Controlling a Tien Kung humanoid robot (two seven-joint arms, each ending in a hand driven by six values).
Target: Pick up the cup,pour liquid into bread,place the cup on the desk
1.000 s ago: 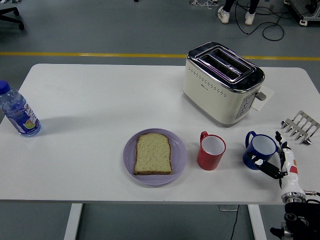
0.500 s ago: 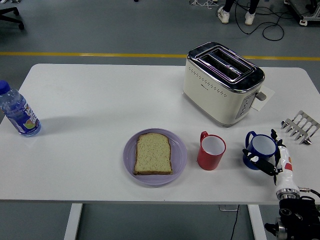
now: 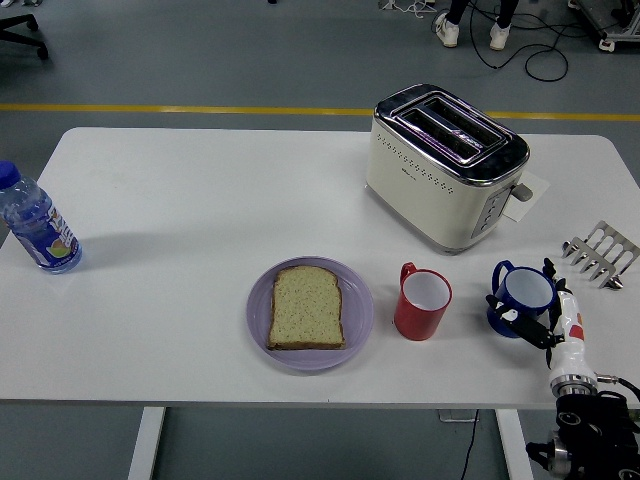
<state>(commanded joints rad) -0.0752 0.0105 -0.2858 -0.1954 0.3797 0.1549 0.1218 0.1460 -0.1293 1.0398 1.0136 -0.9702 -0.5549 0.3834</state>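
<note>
A blue cup (image 3: 520,292) stands upright at the right front of the white table (image 3: 200,190). My right hand (image 3: 541,313) comes up from the lower right corner. Its black fingers (image 3: 520,322) are spread around the cup's near and right sides, and I cannot tell whether they touch it. A red cup (image 3: 422,301) stands just left of the blue one. A slice of bread (image 3: 307,307) lies on a purple plate (image 3: 360,310) left of the red cup. The left arm is out of view.
A cream toaster (image 3: 445,165) stands behind the cups. A metal toast rack (image 3: 601,253) sits at the right edge. A water bottle (image 3: 36,222) stands at the far left. A person's feet (image 3: 470,32) show beyond the table.
My right hand has barely moved at the blue cup, and its fingers still reach around the cup. The cup has stayed in place.
</note>
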